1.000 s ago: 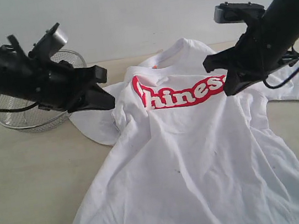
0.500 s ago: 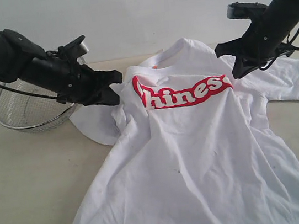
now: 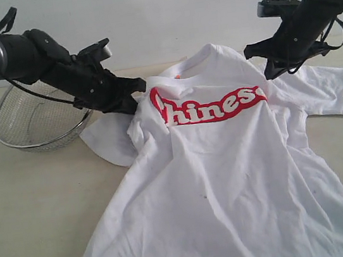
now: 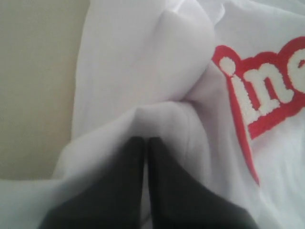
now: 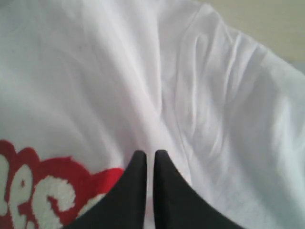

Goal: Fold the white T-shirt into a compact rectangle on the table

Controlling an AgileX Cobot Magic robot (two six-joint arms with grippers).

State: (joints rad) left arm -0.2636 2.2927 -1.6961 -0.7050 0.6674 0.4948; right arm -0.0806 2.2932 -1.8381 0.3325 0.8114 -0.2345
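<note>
T-shirt (image 3: 229,178) lies collar far, hem near; left pincer (image 3: 134,102) hovers shut over its shoulder, right pincer (image 3: 268,74) pressed together.

The white T-shirt (image 3: 229,178) ran off the near edge, hem unseen. A fold at the right cut short its red lettering (image 3: 210,105). The left arm (image 3: 21,57) hid part of the mesh bowl (image 3: 27,126).

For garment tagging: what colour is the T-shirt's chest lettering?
White lettering on a red backing; exterior view shows it best.

White T-shirt (image 3: 229,178), red-and-white lettering (image 3: 210,105); pale beige table (image 3: 35,205); silver mesh bowl (image 3: 30,123); black fingers (image 5: 128,191)
</note>
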